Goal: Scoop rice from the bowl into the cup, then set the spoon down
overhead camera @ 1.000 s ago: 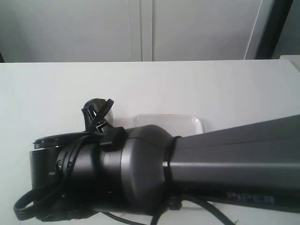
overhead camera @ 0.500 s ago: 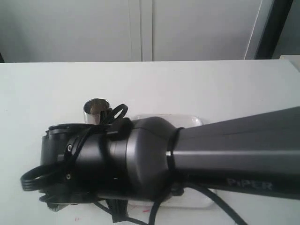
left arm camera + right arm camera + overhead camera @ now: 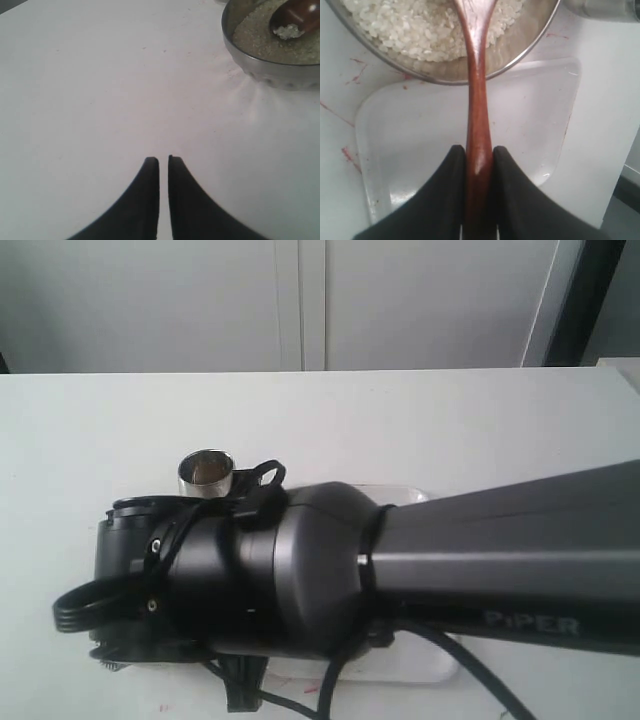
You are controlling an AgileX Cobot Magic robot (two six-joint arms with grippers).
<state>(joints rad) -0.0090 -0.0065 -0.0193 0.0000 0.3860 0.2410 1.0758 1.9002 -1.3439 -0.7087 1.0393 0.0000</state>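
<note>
The right gripper (image 3: 479, 151) is shut on the slim handle of the dark reddish-brown wooden spoon (image 3: 477, 95). The spoon's oval end reaches into the wide steel bowl (image 3: 521, 56), over the off-white rice (image 3: 415, 25). In the left wrist view the spoon (image 3: 296, 16) lies in the bowl (image 3: 272, 71) with a few grains on it, on the rice (image 3: 252, 39). My left gripper (image 3: 163, 160) hovers shut and empty over bare table, apart from the bowl. The small steel cup (image 3: 205, 472) stands behind the right arm (image 3: 300, 570), which hides bowl and spoon in the exterior view.
A clear plastic tray (image 3: 415, 150) lies on the white table under the right gripper, beside the bowl, and its edge (image 3: 418, 498) shows past the arm. Red marks dot the table by the tray. The cup's side (image 3: 605, 9) shows just beyond the bowl.
The right arm's wrist has shifted right and slightly up in the exterior view. The cup, half hidden behind its cables before, now shows more clearly.
</note>
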